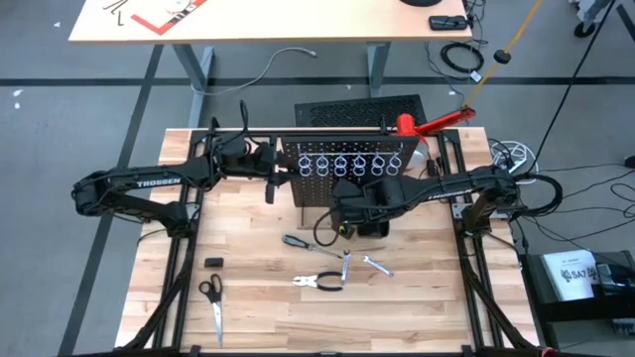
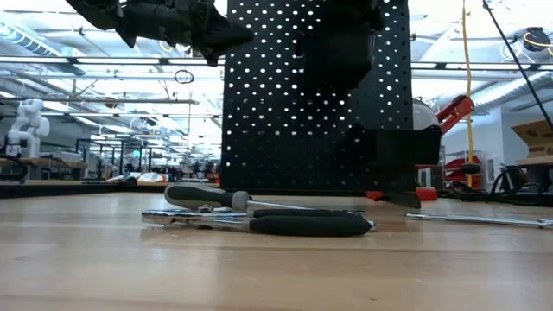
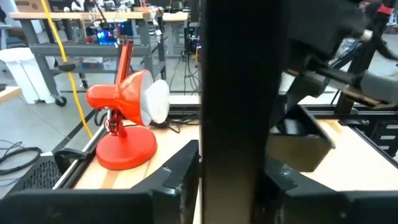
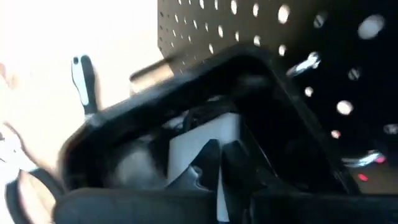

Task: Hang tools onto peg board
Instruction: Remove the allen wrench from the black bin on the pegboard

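Peg board [image 1: 342, 164] upright, edge clamped by left gripper [image 1: 280, 180]. Right gripper [image 1: 359, 220] inside black bin [image 4: 186, 124], jaws closed. Screwdriver [image 1: 301, 244], pliers [image 1: 319, 283] flat on table [image 1: 258, 307].

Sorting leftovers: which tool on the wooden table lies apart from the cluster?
The black-handled scissors, alone near the table's front-left corner; the dark-handled screwdriver, pliers and silver wrenches cluster mid-table.

Red desk lamp [image 1: 427, 125] stands at the desk's [image 1: 258, 307] far right edge. Scissors [image 1: 212, 300] lie near its front left corner; a small black block [image 1: 214, 262] sits just beyond them.
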Available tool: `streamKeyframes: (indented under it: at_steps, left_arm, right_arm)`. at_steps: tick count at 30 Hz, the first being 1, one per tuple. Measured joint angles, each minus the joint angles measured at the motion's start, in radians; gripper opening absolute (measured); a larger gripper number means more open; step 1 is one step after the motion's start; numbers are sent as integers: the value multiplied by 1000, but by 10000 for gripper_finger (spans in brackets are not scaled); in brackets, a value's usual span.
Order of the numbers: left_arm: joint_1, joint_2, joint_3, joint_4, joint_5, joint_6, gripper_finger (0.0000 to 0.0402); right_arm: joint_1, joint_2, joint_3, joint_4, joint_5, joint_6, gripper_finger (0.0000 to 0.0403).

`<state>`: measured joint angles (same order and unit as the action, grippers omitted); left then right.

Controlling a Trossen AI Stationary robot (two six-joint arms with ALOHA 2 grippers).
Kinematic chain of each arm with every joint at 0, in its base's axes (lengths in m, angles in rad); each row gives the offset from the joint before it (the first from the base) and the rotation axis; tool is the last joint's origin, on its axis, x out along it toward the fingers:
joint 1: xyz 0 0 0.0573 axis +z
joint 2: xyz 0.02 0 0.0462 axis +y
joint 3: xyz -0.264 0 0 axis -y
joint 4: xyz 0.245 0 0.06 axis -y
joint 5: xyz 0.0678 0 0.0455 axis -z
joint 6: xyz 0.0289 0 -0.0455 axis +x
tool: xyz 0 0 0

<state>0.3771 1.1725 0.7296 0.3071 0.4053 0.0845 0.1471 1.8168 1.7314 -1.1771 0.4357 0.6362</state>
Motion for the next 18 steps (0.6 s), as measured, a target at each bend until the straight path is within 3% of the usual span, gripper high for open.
streamKeyframes:
  at_steps: [15,18]
  left_arm:
    - [0,0,0,0,13,2,81]
    - [0,0,0,0,13,2,79]
  right_arm:
    - [31,13,91,-9,-27,-94,1]
    - [32,12,91,-19,-28,-102,23]
